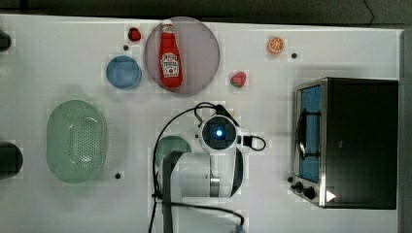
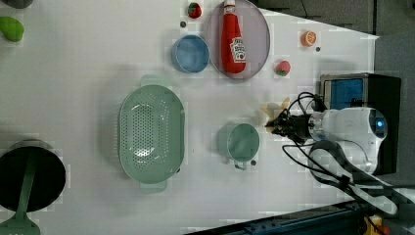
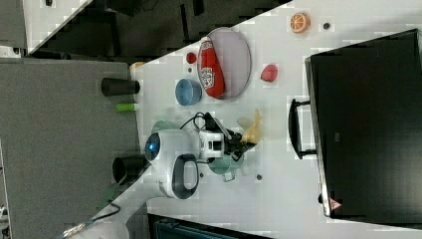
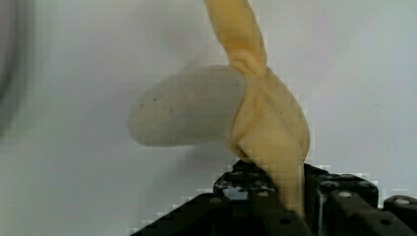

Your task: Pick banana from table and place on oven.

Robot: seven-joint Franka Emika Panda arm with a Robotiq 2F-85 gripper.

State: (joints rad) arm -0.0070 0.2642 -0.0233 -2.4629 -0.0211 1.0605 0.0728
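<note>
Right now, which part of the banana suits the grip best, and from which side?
The yellow peeled end of the banana, taken from above: its flaps splay above the table, and the gripper looks closed there, leaving the whitish tip free.

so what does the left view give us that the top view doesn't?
Left view: the banana with splayed peel flaps at the pincer, the whole green cup, and a black pot with a green spatula at the left view's bottom left.

Top view: the full black roof of the oven with its glass door and two knobs; the arm covers the banana and most of the cup.

Both: ketchup bottle on the round plate, blue bowl, green colander, orange slice, white table.
</note>
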